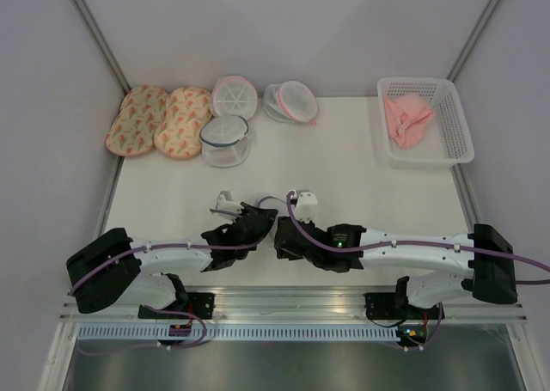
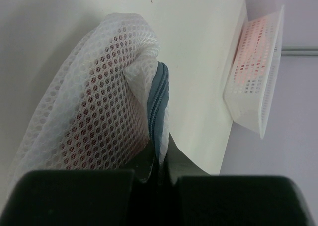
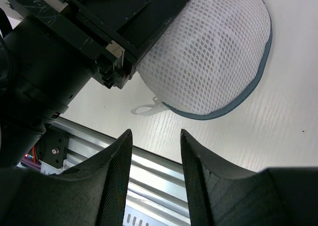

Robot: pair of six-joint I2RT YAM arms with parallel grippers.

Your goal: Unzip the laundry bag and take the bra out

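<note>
Overhead view of a white table [image 1: 344, 176] with two robot arms reaching in from the near edge, forearms low and angled toward each other so the left gripper [image 1: 249, 225] and right gripper [image 1: 286, 238] nearly meet at the table's middle. Along the back edge lie two peach patterned pads [image 1: 159, 120], two pink-rimmed mesh bags [image 1: 234, 96], and one grey-rimmed mesh bag [image 1: 225, 140]. At the back right stands one white basket [image 1: 455, 142] holding one pink cloth [image 1: 406, 118]. The laundry bag being worked on is mostly hidden under the grippers in this view, with only a part of it and its blue-grey rim showing. In the left wrist view, the left gripper is clenched on the blue-grey zipper rim of the laundry bag [image 2: 99, 102], and the dark red of the bra [image 2: 92, 112] shows through the white mesh, inside the bag. In the right wrist view, the laundry bag lies domed on the table with the left gripper's dark body over its edge. The right gripper's fingers [image 3: 117, 171] stand apart with nothing between them, near a small white loop [image 3: 145, 109] at the bag's rim.
</note>
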